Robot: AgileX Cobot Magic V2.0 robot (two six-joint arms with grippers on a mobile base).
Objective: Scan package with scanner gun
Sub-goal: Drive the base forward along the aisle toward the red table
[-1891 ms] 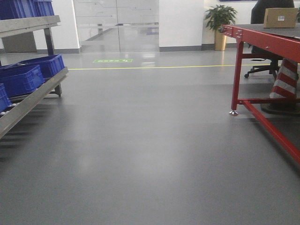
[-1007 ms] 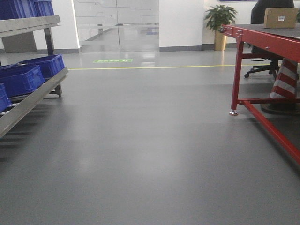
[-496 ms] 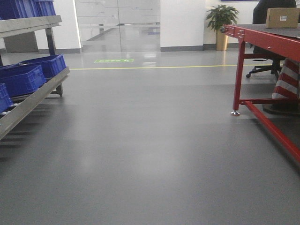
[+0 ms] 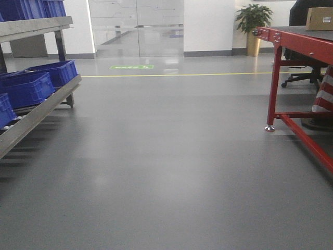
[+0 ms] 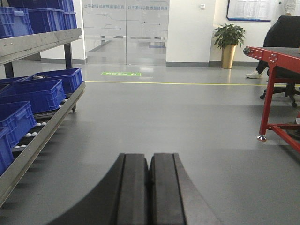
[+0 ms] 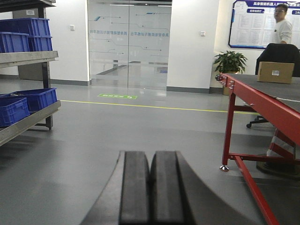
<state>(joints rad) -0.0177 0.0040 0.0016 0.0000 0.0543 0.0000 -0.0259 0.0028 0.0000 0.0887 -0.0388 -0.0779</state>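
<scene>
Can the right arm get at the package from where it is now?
Probably not yet. The package sits far off on the red table, with open floor between it and the shut right gripper; the base would likely need to drive closer.

A smooth grey floor (image 4: 166, 172) fills most of the room and picks up soft glare from overhead light. A thin yellow line (image 4: 182, 75) crosses it far back, with a green floor marking (image 4: 131, 66) just beyond. Behind these stand frosted glass doors (image 4: 136, 26) set between white walls (image 4: 208, 23) with a dark skirting. On the left, a sloping metal rack (image 4: 41, 109) carries blue plastic bins (image 4: 26, 88) on two levels. On the right stands a red steel-framed table (image 4: 291, 39) with a dark top. A potted plant (image 4: 253, 21) sits against the wall near its far end, and an office chair (image 4: 297, 79) stands behind it. A blue-framed notice board (image 6: 253, 23) hangs on the wall.
</scene>
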